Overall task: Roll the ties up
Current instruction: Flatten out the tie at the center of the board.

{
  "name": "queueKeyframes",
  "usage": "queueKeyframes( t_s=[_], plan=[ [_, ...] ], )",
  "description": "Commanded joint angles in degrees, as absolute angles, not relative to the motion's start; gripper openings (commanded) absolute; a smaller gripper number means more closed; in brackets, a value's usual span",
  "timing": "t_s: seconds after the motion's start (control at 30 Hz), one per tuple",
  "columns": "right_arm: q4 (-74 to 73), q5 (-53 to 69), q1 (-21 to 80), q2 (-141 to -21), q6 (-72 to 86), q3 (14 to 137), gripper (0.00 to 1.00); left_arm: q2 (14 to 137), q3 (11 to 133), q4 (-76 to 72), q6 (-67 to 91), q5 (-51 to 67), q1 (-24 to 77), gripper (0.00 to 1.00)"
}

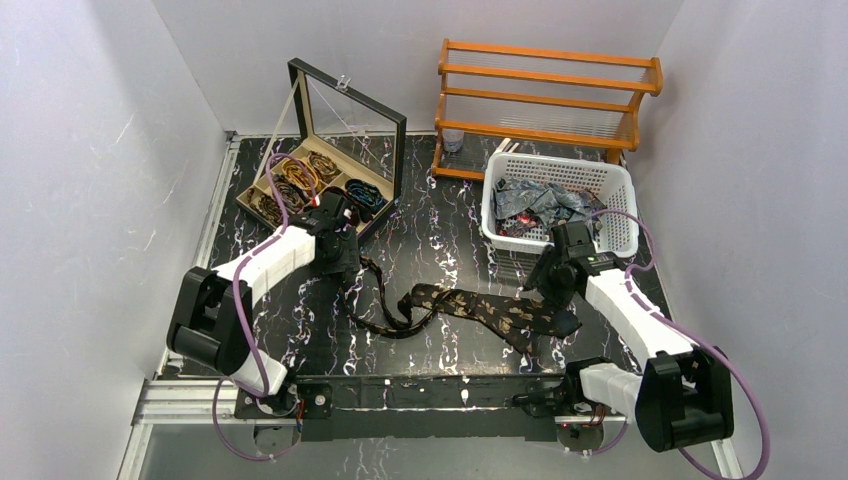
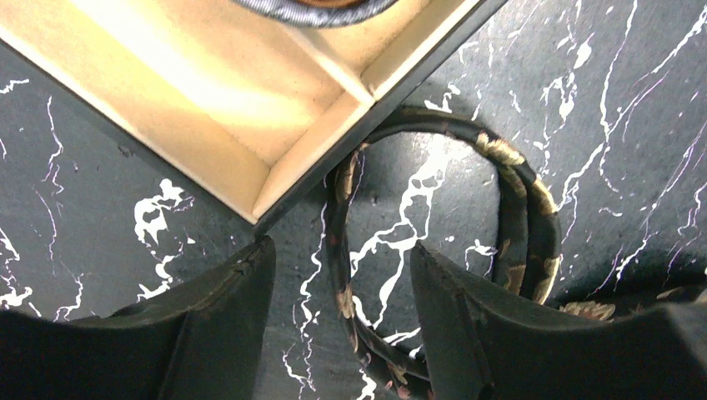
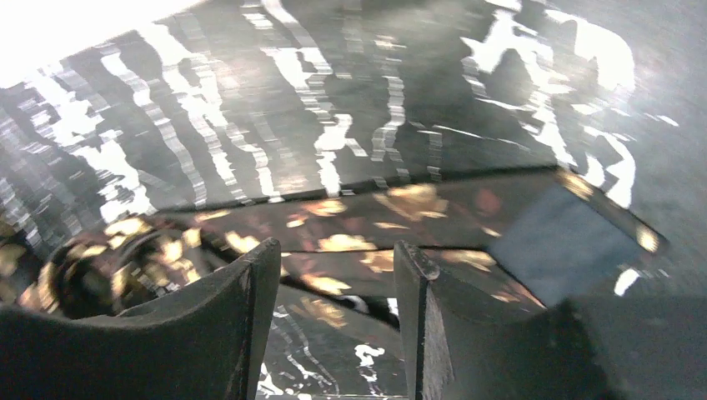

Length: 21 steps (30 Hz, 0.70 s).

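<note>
Got the dark gold-spotted tie (image 1: 480, 308) sprawled mid-table toward the near edge, with its thin end looping up beside the compartment box (image 2: 208, 108) at the far-left. Looks limp, light and slippery, so probably best pinched at the thin tip to start the coil. Seeing left gripper (image 2: 342, 258) and right gripper (image 3: 333, 250) both spread apart, straddling fabric, clamping nothing. Can't spot any readable label.

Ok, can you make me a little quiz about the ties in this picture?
1. True or false: the spotted tie on the table is rolled up.
2. Fill in: the ties in the box are all ___.
3. The heap of loose ties sits in: A the basket, B the box, C the table.
Key: 1 false; 2 rolled; 3 A.
</note>
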<state>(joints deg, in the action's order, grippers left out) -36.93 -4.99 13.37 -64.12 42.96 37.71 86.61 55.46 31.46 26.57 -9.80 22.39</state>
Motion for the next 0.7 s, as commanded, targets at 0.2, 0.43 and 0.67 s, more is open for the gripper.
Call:
queueKeyframes(
  t_s=[0.2, 0.43, 0.67],
  plan=[
    [-20.97, 20.21, 13.59, -57.53, 29.63, 34.78, 0.58, 89.41, 56.68, 29.18, 26.75, -18.05, 26.47, 0.42],
    [-16.63, 23.53, 14.06, -57.87, 30.15, 32.35, 0.56, 89.14, 55.65, 27.1, 29.57, -22.45, 28.09, 0.32],
    [-23.71, 20.84, 14.15, -61.88, 35.63, 31.81, 0.5, 89.63, 54.97, 26.55, 29.72, -22.85, 28.26, 0.16]
  ],
)
